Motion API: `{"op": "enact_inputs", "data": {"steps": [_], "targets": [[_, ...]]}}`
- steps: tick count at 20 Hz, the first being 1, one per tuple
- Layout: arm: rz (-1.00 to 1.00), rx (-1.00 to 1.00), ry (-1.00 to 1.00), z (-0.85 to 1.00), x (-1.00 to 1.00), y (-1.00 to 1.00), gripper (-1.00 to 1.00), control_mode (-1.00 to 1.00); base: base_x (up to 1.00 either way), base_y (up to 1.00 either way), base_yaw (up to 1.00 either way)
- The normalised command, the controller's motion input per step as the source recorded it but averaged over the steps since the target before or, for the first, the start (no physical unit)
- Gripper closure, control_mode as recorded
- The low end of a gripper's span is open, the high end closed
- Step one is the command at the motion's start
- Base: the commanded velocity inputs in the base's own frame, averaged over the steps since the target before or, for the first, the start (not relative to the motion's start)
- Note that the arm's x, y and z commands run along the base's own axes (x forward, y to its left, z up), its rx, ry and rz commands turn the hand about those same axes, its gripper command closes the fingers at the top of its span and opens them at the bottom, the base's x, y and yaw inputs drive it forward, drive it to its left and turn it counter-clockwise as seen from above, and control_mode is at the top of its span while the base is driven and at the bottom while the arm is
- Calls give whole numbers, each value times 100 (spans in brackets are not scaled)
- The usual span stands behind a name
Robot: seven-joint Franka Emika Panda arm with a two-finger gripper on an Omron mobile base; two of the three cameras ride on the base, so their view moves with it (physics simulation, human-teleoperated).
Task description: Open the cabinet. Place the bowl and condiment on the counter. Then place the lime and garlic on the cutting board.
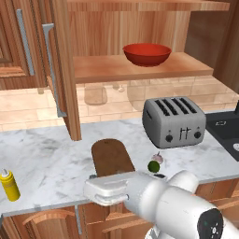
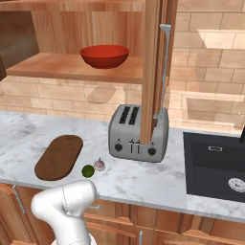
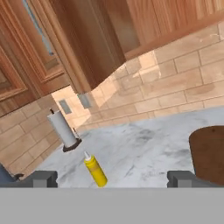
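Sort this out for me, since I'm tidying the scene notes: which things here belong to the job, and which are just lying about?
Part of the job:
- cabinet, doors open
- red bowl on its shelf
- yellow condiment bottle on the counter
- lime and garlic beside the cutting board
- open gripper

Just lying about:
- toaster
- paper towel roll
- sink

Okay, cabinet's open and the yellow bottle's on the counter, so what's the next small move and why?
Probably lift the open gripper toward the bowl: it sits on the cabinet shelf, while the condiment already stands on the counter.
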Motion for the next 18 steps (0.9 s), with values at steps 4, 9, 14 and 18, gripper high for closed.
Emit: {"op": "enact_inputs", "data": {"steps": [4, 9, 14, 18], "targets": [[-12, 0, 2, 51, -14, -67, -100, -100, 0, 0, 0], [-13, 0, 0, 51, -1, -53, -100, -100, 0, 0, 0], [-11, 0, 1, 49, 0, -46, -100, -100, 0, 0, 0], [-3, 1, 1, 39, 0, -48, -100, -100, 0, 0, 0]]}}
